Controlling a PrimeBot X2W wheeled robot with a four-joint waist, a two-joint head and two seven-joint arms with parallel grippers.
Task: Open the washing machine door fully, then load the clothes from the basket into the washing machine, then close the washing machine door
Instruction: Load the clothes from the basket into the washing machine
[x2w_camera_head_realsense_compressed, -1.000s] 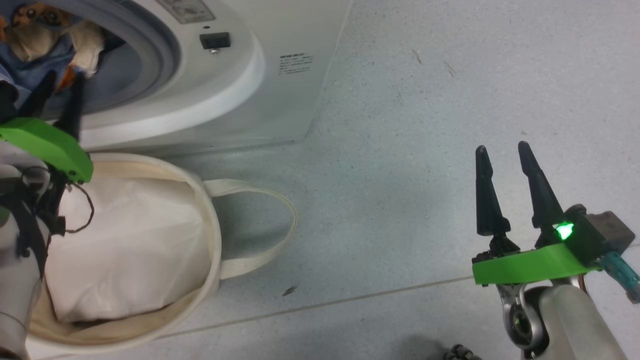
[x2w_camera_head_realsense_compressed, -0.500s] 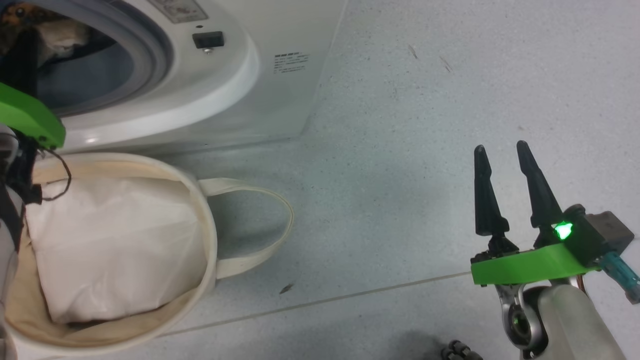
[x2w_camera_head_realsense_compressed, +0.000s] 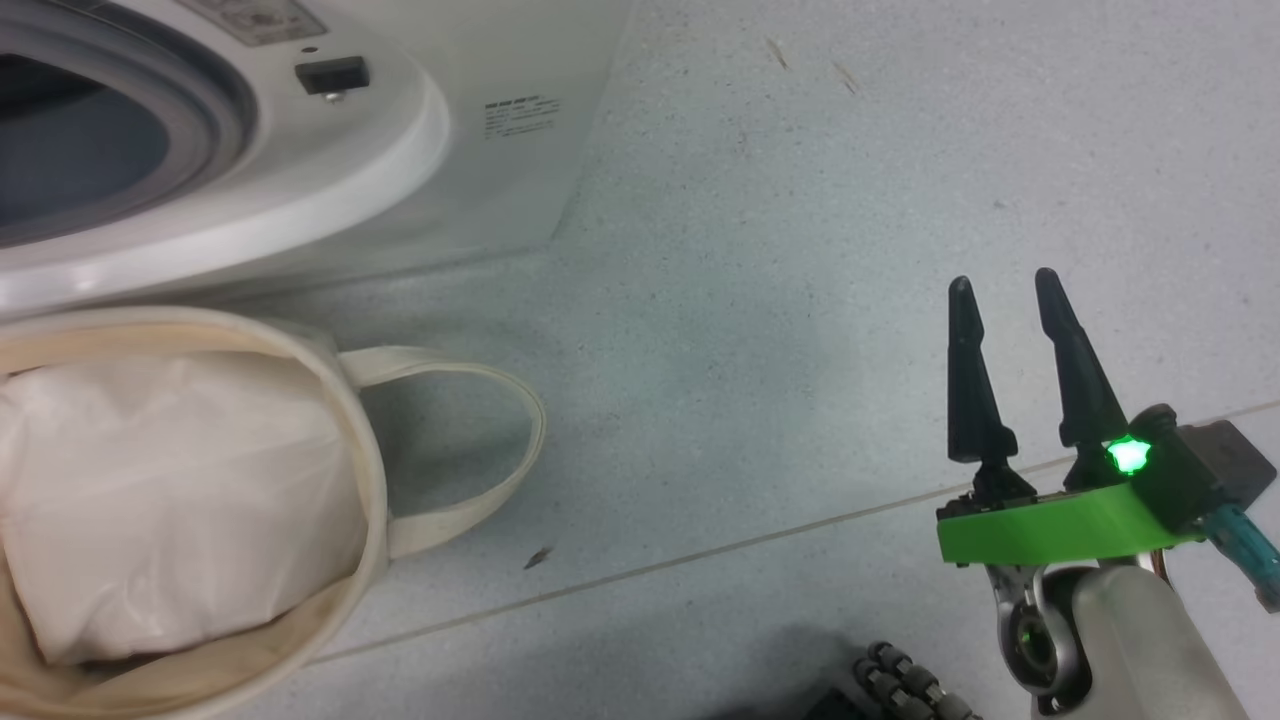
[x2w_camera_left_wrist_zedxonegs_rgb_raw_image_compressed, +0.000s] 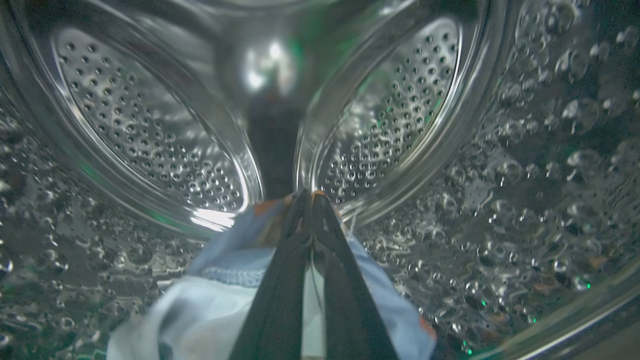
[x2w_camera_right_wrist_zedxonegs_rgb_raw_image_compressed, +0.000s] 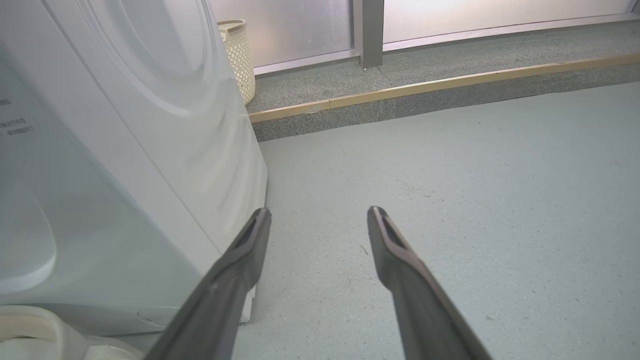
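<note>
Perforated steel drum (x2w_camera_left_wrist_zedxonegs_rgb_raw_image_compressed: 150, 145); clothes (x2w_camera_left_wrist_zedxonegs_rgb_raw_image_compressed: 200, 310) seemingly soft

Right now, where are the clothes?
Left wrist view: the clothes are inside the steel drum, low in the middle, held by the shut left gripper.

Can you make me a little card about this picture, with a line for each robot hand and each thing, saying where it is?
left gripper: shut, seemingly pinching the clothes, deep inside the steel drum
right gripper: open, holding nothing, above the floor
clothes: light blue, draped around the left fingers
washing machine: front opening uncovered
basket: on the floor in front of the machine
white bundle: lying in the basket
</note>
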